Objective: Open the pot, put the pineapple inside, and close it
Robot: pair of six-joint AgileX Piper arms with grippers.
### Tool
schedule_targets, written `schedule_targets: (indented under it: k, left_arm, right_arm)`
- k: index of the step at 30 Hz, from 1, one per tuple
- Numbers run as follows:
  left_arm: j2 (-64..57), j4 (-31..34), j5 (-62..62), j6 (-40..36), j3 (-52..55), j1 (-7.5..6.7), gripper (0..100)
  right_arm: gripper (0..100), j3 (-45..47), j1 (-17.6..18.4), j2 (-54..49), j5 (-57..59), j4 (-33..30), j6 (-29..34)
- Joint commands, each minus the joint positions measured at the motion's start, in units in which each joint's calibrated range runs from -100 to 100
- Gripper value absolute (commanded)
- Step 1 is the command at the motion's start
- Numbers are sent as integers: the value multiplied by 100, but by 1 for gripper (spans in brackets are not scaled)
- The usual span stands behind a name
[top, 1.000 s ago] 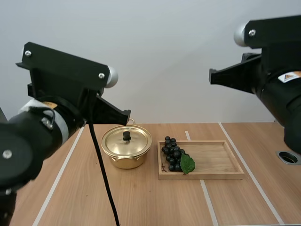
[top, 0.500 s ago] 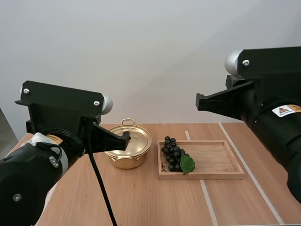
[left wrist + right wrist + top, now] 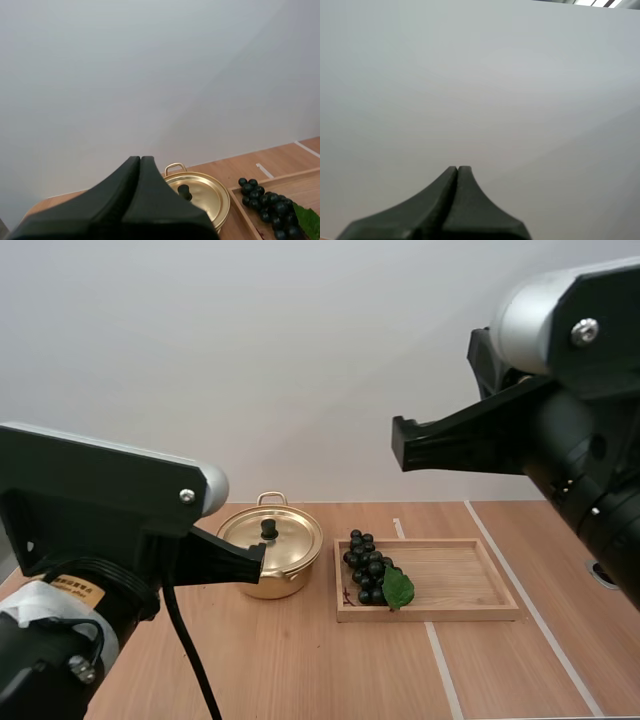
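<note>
Both left jaws and right jaws are pressed together, empty, raised above the surface. Lidded pot stands just left of the tray holding grapes, not pineapple, probably for a short carry.

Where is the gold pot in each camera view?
High view: pot left of the tray, behind the left gripper's tip.
Left wrist view: pot just beyond the left gripper, beside the grapes.
Right wrist view: right gripper faces blank wall.
Shared landmark: the grapes.
</note>
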Motion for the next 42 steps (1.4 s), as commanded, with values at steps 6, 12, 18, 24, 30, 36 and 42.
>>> schedule_targets:
  k: [6, 12, 18, 24, 30, 36, 42]
  left_arm:
    - [-53, 497, -654, 111, 492, 4, 0]
    - [-53, 497, -1185, 927, 1579, 4, 0]
    - [-53, 462, -2795, 973, 2524, 4, 0]
    - [-53, 481, -4090, 533, 3331, -73, 0]
    - [-53, 481, -3022, 520, 3331, -110, 0]
    - [-53, 281, -2907, -113, 3331, -13, 0]
    - [-53, 338, -2964, -763, 3331, 337, 0]
  right_arm:
    - [0, 1450, 186, -24, -2001, -822, 127]
    - [0, 3137, 186, -24, -2034, -1084, 127]
    - [0, 4266, 186, -24, -2034, -2602, 127]
    - [0, 4623, 186, -24, -2034, -3004, 127]
    - [0, 4623, 205, -24, -1569, -2170, 170]
    - [0, 4623, 455, -24, -1549, -1846, 359]
    - [0, 4623, 689, -24, -1384, -1915, 1479]
